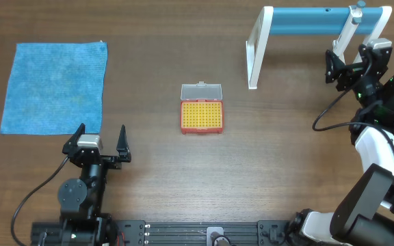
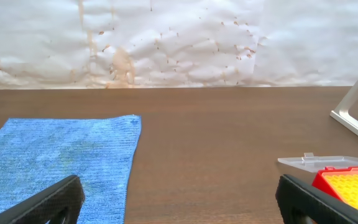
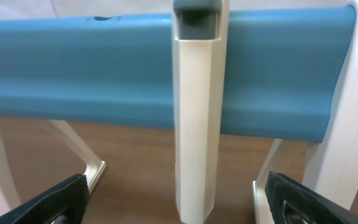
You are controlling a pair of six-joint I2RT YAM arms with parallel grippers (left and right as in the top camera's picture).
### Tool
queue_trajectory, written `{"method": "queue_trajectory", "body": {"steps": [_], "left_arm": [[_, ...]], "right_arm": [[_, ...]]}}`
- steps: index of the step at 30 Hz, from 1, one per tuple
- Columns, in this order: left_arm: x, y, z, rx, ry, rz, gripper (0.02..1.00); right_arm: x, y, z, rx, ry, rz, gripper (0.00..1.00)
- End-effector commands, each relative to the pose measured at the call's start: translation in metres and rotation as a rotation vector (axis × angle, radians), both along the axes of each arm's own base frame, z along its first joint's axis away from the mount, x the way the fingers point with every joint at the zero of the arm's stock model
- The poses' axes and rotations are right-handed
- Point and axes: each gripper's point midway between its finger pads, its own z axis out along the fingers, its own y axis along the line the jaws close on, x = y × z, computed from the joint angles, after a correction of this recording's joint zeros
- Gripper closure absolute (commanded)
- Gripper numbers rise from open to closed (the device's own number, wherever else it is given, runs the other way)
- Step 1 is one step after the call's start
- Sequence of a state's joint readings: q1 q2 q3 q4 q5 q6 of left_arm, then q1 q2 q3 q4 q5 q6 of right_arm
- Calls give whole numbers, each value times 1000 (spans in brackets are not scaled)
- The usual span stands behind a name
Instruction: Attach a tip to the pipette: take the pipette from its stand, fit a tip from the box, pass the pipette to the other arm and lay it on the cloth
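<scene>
The pipette is hanging on the stand at the desk's far right corner. The right gripper is facing it, fingers spread wide, gripping nothing. The left gripper is sitting wide open and empty near the front edge, below the cloth.

The left gripper has its two dark fingers wide apart, with nothing between them, well above the brown worktop. A blue cloth lies flat on the worktop near one finger. Near the other finger stands the tip box, red with a yellow top, and its clear lid is folded back. Beyond the box is a white leg of the stand. A creased white paper sheet with brownish stains closes the far side.
</scene>
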State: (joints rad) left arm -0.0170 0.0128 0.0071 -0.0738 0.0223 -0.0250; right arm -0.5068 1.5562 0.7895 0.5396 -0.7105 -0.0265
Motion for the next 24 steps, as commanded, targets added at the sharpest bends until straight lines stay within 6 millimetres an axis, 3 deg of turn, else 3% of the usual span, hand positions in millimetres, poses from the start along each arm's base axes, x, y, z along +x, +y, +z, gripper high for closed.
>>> {"method": "queue_trajectory", "body": {"steps": [1, 16, 24], "left_arm": [[0, 2, -1, -8, 1, 12, 23], [0, 2, -1, -8, 0, 12, 20], [0, 2, -1, -7, 1, 12, 23]], "right_arm": [[12, -6, -2, -1, 6, -78, 66], [36, -16, -14, -5, 16, -117, 75], [48, -6, -12, -7, 9, -85, 165]]}}
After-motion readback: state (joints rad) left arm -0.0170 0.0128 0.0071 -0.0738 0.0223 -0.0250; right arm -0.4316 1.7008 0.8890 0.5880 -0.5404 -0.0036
